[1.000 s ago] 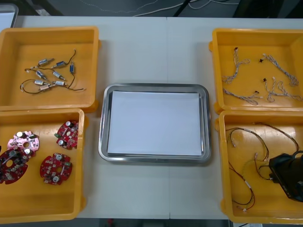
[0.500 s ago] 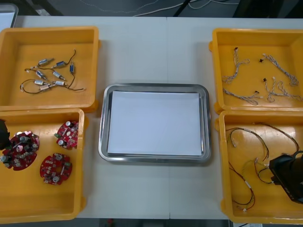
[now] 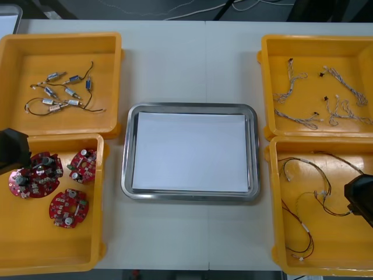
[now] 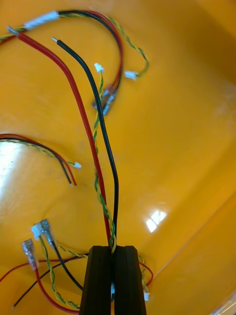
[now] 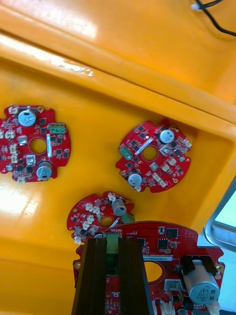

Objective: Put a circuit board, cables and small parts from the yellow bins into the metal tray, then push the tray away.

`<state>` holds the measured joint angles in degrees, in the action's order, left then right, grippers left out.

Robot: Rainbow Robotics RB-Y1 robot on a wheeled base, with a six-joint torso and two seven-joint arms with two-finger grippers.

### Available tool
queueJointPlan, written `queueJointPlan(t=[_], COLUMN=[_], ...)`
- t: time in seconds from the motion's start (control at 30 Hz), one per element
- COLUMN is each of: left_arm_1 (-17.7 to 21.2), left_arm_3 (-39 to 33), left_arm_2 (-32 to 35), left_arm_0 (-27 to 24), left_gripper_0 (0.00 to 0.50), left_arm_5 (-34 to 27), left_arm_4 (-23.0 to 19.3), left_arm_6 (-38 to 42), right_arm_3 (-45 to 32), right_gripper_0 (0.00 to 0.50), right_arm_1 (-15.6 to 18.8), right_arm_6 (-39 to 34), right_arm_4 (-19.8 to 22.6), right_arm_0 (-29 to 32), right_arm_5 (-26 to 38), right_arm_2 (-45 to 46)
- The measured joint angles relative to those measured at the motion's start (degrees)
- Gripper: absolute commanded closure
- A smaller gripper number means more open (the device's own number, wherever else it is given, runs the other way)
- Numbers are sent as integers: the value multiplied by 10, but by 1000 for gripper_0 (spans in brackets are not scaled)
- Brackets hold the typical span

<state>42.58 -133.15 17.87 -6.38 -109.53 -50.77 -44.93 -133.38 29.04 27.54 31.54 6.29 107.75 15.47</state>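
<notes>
My left gripper hangs over the near left yellow bin, shut on the edge of a round red circuit board. In the left wrist view the black fingers clamp that board above three more boards lying in the bin. My right gripper is over the near right bin, shut on a red and yellow cable. In the right wrist view the gripper pinches that cable, whose red, black and twisted strands rise from between the fingers. The metal tray lies in the middle, white inside.
The far left bin holds several small metal parts. The far right bin holds twisted white cables. More loose cables lie in the near right bin. Two boards lie beside the held one.
My left gripper came into view with a circuit board and carried it toward the bin's far side. My right gripper rose, lifting its cable.
</notes>
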Motion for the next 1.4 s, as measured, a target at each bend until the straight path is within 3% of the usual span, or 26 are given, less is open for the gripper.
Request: queueJointPlan(t=[0.13,0.33,0.5,0.67,0.83,1.1,1.4], left_arm_1=[14,31,42,47,63,73,73], left_arm_3=[-2,-9,-11,-12,-12,-12,-5], left_arm_2=[-29,-77,-111,-142,-196,-285,-430], left_arm_0=[-21,-39,-55,-75,-108,-174,-255], left_gripper_0=[500,500,500,500,500,500,500], left_arm_5=[1,35,41,54,76,89,109], left_arm_4=[-4,-15,-17,-25,-26,-20,62], left_arm_6=[0,7,45,64,64,84,214], right_arm_3=[-17,-49,-73,-90,-96,-96,-96], right_gripper_0=[500,500,500,500,500,500,500], right_arm_1=[11,25,39,49,51,51,54], right_arm_6=[90,141,247,264,334,337,337], right_arm_4=[6,9,14,21,35,85,104], right_arm_0=[-12,-40,-50,-51,-59,-97,-113], right_arm_5=[16,18,19,19,19,20,20], right_arm_2=[3,3,3,4,6,6,-2])
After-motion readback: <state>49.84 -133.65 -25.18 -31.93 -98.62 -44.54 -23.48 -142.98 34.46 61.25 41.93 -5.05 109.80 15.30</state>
